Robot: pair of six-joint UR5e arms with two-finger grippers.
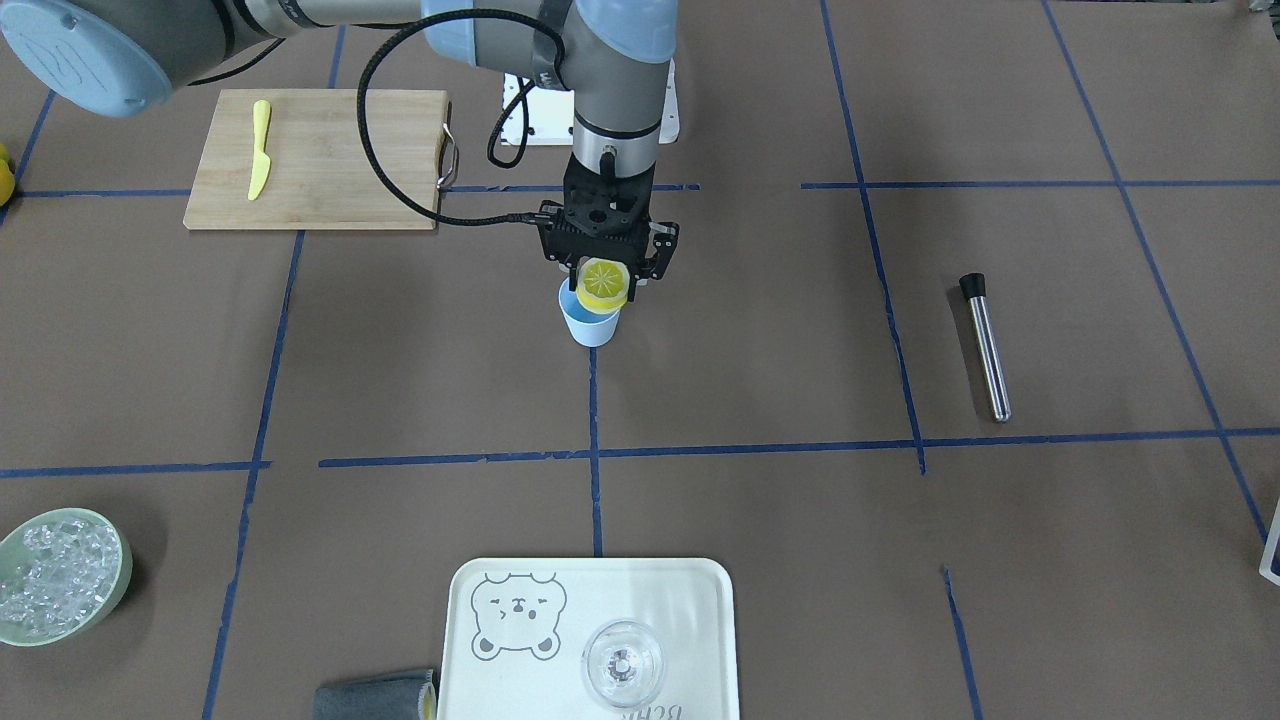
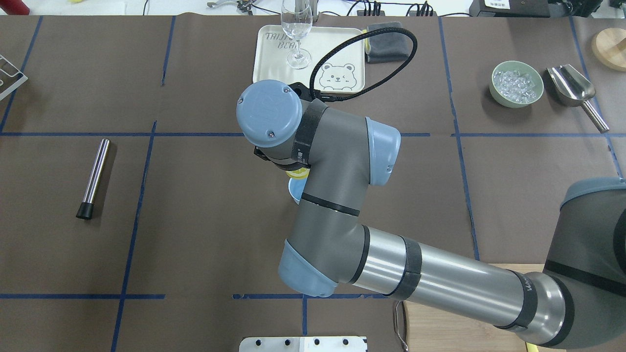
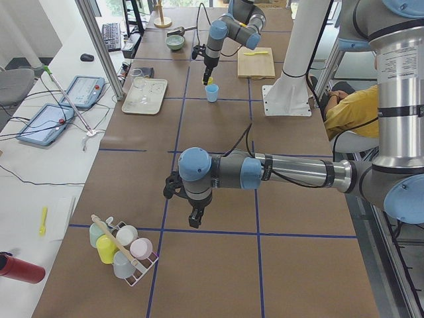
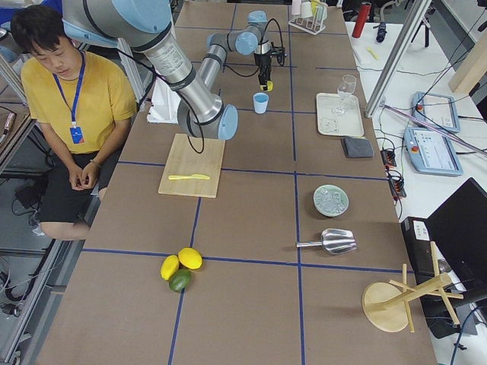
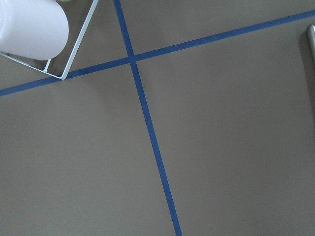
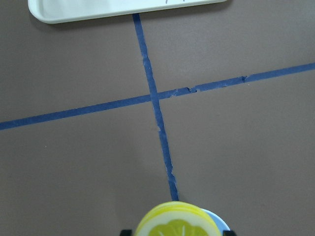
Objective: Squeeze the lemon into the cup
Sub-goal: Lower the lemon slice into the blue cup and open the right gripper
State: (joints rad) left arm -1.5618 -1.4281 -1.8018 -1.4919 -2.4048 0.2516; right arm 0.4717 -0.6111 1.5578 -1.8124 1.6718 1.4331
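From across the table, the right gripper [image 1: 606, 288] is clamped on the lemon [image 1: 604, 280], a finger on each side and the cut face turned this way; the lemon sits right at the rim of the cup [image 1: 592, 322], though I cannot tell if they touch; the cup stands upright on a tape line near the table's middle; a board [image 1: 315, 160] with a knife [image 1: 260, 150] lies behind it, a rod [image 1: 985, 348] well off to the other side, and a tray [image 1: 480, 680] holding a glass [image 1: 622, 662] is at the near edge.

From overhead, the right arm covers nearly all of it; only a sliver of lemon [image 2: 299, 172] and part of the cup [image 2: 294, 191] peep out under the wrist.

From the left end, the left gripper [image 3: 195, 220] hangs pointing down above the table near a rack [image 3: 122, 248] of cups; I cannot tell how its fingers stand; far off, the lemon [image 3: 211, 81] is directly above the cup [image 3: 212, 93].

From the right end, lemon [image 4: 264, 86] over cup [image 4: 261, 103] again; a man [image 4: 72, 91] in yellow sits alongside.

The left wrist sees crossed tape and a corner of the rack [image 5: 74, 54].

The right wrist sees the lemon [image 6: 174, 225] at its bottom edge, the cup's rim [image 6: 219, 223] just behind, and the tray [image 6: 123, 12] at the top.
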